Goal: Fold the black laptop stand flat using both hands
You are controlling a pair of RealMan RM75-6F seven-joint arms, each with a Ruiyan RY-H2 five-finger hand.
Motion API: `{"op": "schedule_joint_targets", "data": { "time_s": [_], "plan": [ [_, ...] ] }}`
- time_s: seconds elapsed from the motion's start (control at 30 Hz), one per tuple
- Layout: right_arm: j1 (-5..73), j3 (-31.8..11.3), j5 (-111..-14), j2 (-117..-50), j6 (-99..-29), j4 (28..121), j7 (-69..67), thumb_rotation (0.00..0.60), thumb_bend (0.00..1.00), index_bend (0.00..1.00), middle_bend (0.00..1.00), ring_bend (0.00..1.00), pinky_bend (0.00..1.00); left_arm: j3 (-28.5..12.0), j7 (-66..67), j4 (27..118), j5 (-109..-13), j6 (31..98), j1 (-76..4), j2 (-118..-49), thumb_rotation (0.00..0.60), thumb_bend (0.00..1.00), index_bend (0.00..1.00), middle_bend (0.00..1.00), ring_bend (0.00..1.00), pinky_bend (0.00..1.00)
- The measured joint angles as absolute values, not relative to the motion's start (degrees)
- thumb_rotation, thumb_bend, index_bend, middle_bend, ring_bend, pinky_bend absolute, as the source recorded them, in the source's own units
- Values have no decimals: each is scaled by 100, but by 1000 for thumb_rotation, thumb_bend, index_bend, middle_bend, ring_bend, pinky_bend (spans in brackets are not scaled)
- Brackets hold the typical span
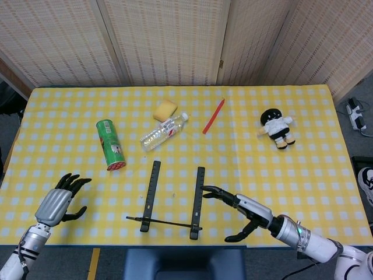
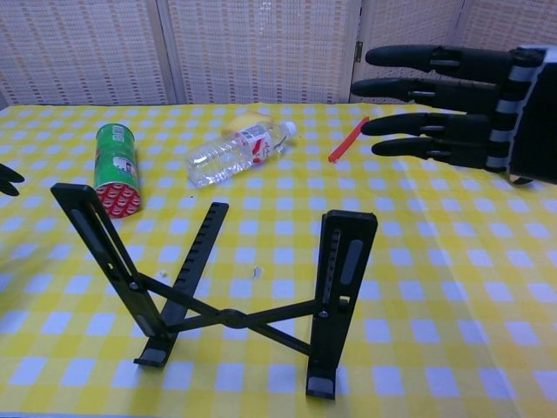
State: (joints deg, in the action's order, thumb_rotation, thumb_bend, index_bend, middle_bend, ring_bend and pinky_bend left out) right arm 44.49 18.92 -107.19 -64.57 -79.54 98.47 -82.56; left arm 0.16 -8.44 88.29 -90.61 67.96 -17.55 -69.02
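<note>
From the head view, the right robot hand (image 1: 242,205) is spread and empty, just right of the black laptop stand (image 1: 173,199) on the worktop (image 1: 303,175); the left robot hand (image 1: 58,199), also spread and empty, lies well to its left. In the chest view, the stand (image 2: 226,287) stands unfolded below the right robot hand (image 2: 470,104).

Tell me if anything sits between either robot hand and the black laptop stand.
Nothing visible does. The left robot hand and the right robot hand are both open, with only bare checked tablecloth between them and the laptop stand. The green can and the bottle lie farther back.
</note>
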Motion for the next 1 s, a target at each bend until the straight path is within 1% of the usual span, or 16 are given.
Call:
{"op": "schedule_joint_targets", "data": {
  "time_s": [0.03,0.1,0.2,0.3,0.83,1.0],
  "plan": [
    [4431,1887,-10702,-6447,-7952,9845,-8292,490,0,0,16,82,0,40,-962,8810,-9114,6708,-1824,-6930,600,369,294,246,120,0],
    [4375,1873,-10650,-6439,-7930,9815,-8373,489,0,0,16,82,0,100,-1147,8761,-9250,6480,-2010,-7009,600,370,311,246,121,0],
    [4329,1859,-10624,-6456,-7879,9753,-8469,491,0,0,16,81,0,180,-1234,8690,-9411,6192,-2265,-7169,600,369,319,246,122,0],
    [4294,1842,-10625,-6480,-7832,9670,-8565,490,0,0,16,80,0,240,-1243,8649,-9494,6071,-2400,-7342,600,370,320,247,126,0],
    [4161,1755,-10666,-6636,-7670,9353,-8898,489,0,0,16,79,0,393,-1119,8757,-9776,6118,-2684,-7997,600,371,322,261,163,3],
    [4104,1754,-10672,-6627,-7675,9332,-8919,490,0,0,16,78,0,368,-870,8662,-9801,6088,-2795,-8204,600,371,353,263,165,5]
  ]
}}
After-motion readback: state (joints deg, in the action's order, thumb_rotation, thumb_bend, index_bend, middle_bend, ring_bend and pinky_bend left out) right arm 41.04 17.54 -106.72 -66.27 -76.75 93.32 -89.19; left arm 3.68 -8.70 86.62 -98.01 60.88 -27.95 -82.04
